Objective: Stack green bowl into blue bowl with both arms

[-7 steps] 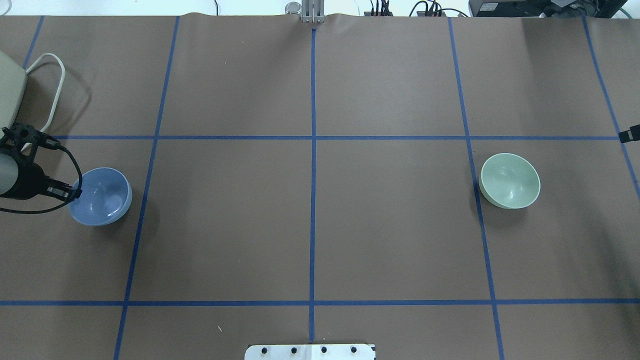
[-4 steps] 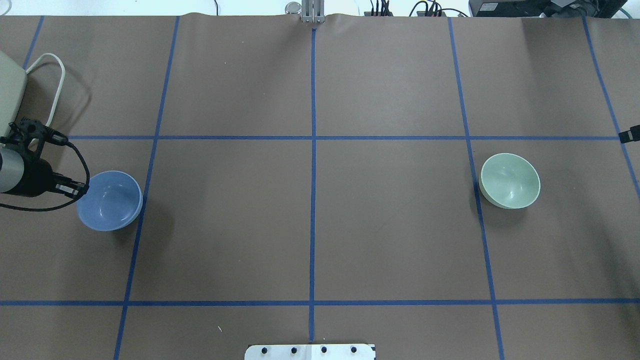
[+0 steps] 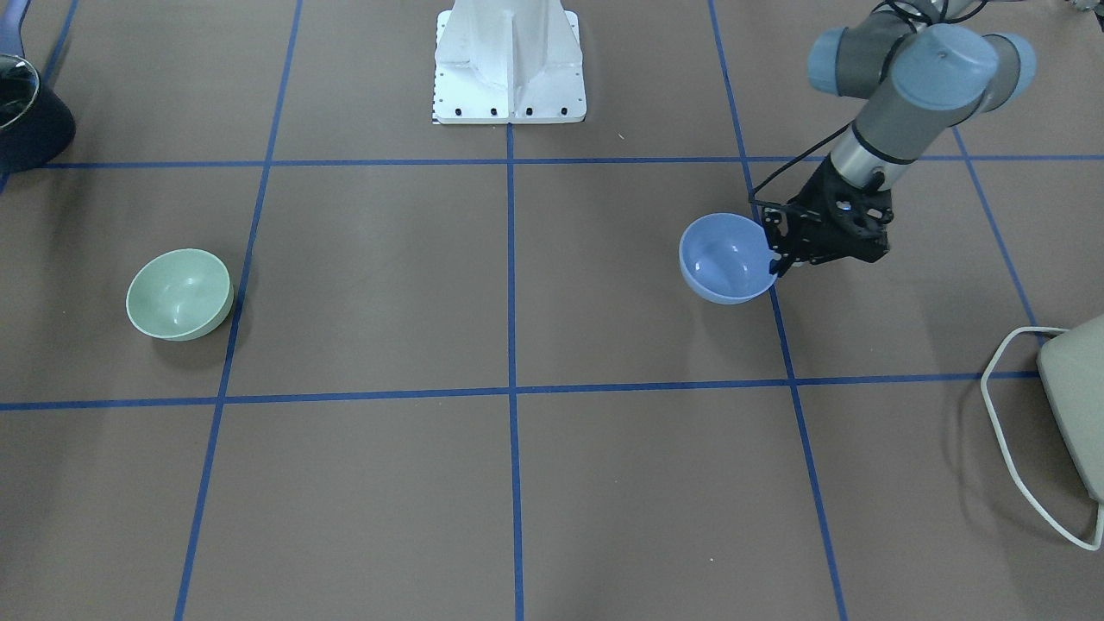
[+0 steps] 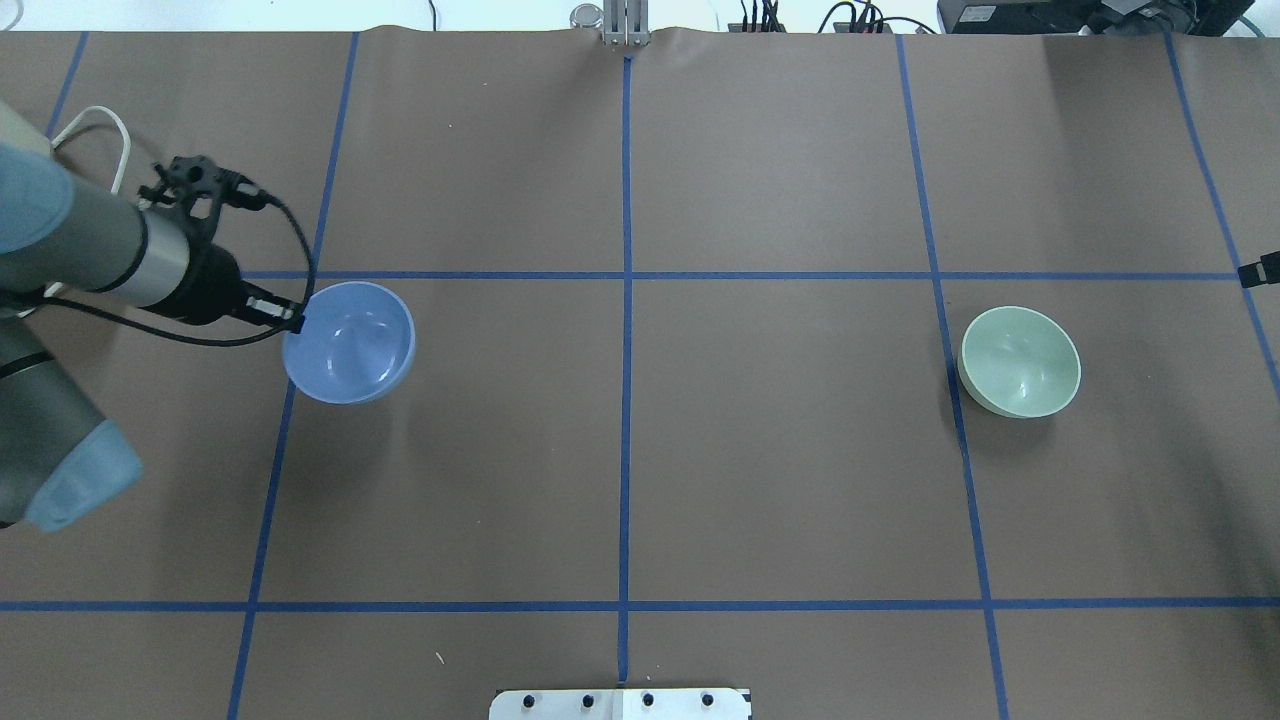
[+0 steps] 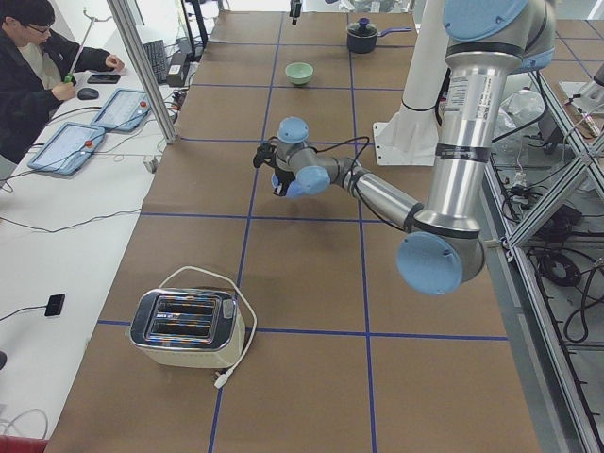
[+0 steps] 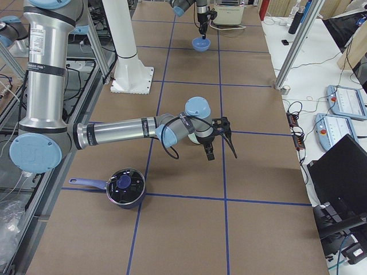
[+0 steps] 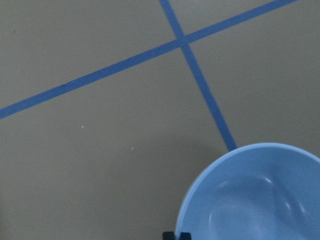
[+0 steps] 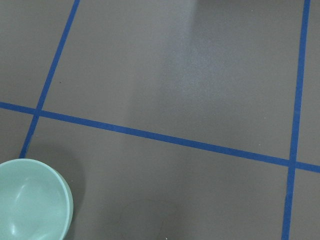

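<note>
The periwinkle-blue bowl [image 4: 352,342] hangs upright above the table left of centre, held by its rim. My left gripper [image 4: 293,322] is shut on that rim; it also shows in the front view [image 3: 774,252], pinching the blue bowl [image 3: 723,259]. The left wrist view shows the bowl [image 7: 255,200] low at the right. The pale green bowl [image 4: 1020,361] stands alone on the right, also in the front view [image 3: 179,294] and the right wrist view [image 8: 32,201]. My right gripper [image 6: 221,140] hovers beside it; it is open.
A toaster [image 5: 186,327] with a white cord stands at the table's left end. A black pot [image 6: 125,186] sits near the right end. The white mounting pedestal [image 3: 509,60] is at the robot's side, centre. Blue tape lines grid the brown table.
My left arm has carried the blue bowl to the right and toward the table's far side. The green bowl has not moved.
</note>
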`<state>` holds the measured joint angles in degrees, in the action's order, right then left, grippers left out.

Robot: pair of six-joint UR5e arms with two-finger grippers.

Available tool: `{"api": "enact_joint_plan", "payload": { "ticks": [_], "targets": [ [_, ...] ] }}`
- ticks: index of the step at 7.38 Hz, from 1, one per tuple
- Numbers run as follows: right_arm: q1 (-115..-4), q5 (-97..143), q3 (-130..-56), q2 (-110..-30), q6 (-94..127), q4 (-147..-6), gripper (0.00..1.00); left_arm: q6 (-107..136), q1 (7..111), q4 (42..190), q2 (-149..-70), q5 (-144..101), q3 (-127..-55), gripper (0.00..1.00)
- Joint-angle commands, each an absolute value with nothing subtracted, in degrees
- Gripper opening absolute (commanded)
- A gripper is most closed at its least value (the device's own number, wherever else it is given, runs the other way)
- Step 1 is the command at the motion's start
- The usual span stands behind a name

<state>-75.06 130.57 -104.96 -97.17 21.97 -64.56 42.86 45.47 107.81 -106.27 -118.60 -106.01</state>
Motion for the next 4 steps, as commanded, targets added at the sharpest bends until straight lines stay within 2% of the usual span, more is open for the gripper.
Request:
{"api": "enact_joint_plan", "payload": {
  "ticks": [1, 4],
  "targets": [
    [-75.06, 130.61, -104.85, -97.21, 21.97, -64.51, 1.00, 49.27, 39.66, 96.79, -122.28, -116.65, -100.84, 0.00],
    [-74.97, 130.61, -104.68, -97.12, 21.97, -64.51, 1.00, 52.81, 32.44, 97.29, -131.29, -110.48, -91.34, 0.00]
  ]
}}
